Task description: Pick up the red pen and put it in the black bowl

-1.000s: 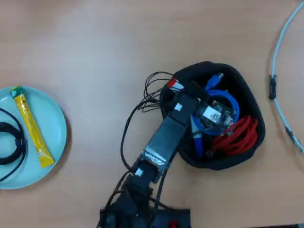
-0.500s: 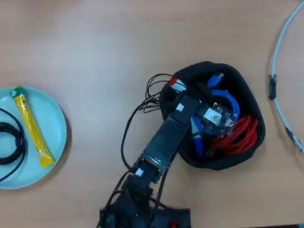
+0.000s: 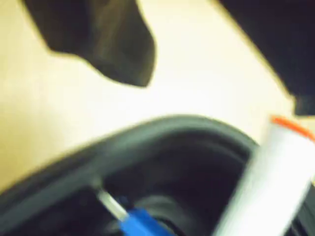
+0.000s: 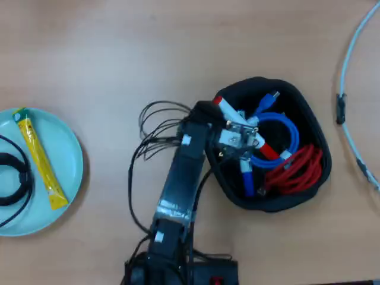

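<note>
Now one red pen (image 4: 240, 126) lies in the one black bowl (image 4: 309, 107); claw (image 4: 228, 139) state unclear.

— How does my wrist view look?
— Badly blurred and out of focus; the bowl (image 3: 162, 135) rim smears, the pen (image 3: 268, 182) is a soft white streak, and the table (image 3: 206, 73) glows a warm, washed-out yellow.
— And overhead?
— Evenly lit, fairly sharp, soft light from above. I see only faint shadows beside my arm (image 4: 184, 172) and no glare on the table (image 4: 119, 53).
</note>
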